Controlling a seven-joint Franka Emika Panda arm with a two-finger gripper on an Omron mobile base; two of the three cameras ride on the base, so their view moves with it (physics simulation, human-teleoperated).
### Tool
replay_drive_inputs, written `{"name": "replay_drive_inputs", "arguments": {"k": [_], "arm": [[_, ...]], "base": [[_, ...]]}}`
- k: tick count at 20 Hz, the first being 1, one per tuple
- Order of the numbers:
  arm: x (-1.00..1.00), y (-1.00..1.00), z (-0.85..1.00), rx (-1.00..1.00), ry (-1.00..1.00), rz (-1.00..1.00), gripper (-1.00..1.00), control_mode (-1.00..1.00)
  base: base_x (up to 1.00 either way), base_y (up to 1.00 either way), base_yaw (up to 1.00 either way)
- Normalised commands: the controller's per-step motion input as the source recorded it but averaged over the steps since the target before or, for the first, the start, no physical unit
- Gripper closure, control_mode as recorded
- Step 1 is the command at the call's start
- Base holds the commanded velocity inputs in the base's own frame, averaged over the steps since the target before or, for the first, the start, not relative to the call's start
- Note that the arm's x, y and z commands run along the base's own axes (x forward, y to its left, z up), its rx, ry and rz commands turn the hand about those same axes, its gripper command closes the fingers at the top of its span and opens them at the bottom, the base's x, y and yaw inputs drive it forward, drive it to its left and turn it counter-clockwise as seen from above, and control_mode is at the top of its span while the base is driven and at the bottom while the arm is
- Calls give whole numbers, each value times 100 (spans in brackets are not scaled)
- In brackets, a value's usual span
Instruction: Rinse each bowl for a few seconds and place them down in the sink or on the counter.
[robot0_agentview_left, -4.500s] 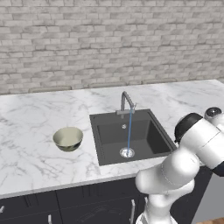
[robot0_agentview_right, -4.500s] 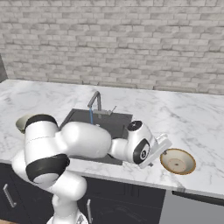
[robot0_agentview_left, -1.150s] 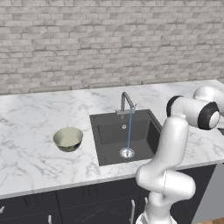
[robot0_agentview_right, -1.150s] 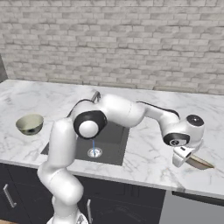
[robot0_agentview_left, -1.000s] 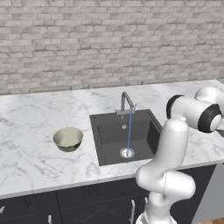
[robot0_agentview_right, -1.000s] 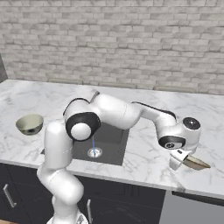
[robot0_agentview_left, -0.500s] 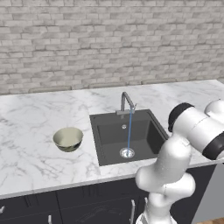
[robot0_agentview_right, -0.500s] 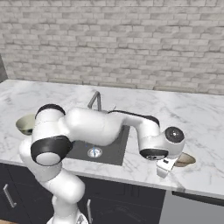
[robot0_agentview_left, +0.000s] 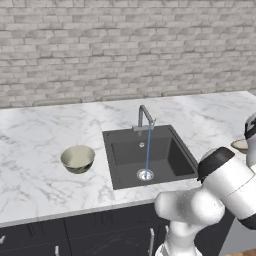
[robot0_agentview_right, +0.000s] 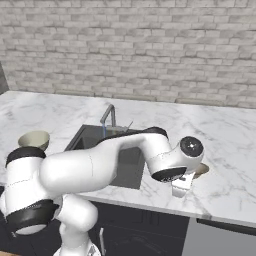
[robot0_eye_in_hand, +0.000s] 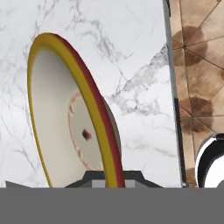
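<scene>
Marble counter (robot0_eye_in_hand: 131, 52); tan bowl (robot0_eye_in_hand: 65, 113), yellow-red rim

No text, label, brand, number or sign could be read anywhere in the pictures. The surfaces in view carried only patterns and plain colour, with no lettering on any of them.

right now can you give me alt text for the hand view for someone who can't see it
Close-up of a shallow tan bowl with a yellow and red rim, seen nearly edge-on, its rim clamped in the shut pincer at the bottom of the picture. Behind it lies the white marble counter, with its edge and a brown tiled floor on the right.
</scene>
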Motion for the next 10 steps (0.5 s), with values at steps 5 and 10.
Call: {"name": "replay_drive_inputs", "arguments": {"k": [5, 10], "arm": [[-16, 27, 46, 0, 0, 23, 100, -100], [-11, 30, 17, 3, 1, 21, 100, -100]], "base": [[0, 0, 0], [0, 0, 0]]}}
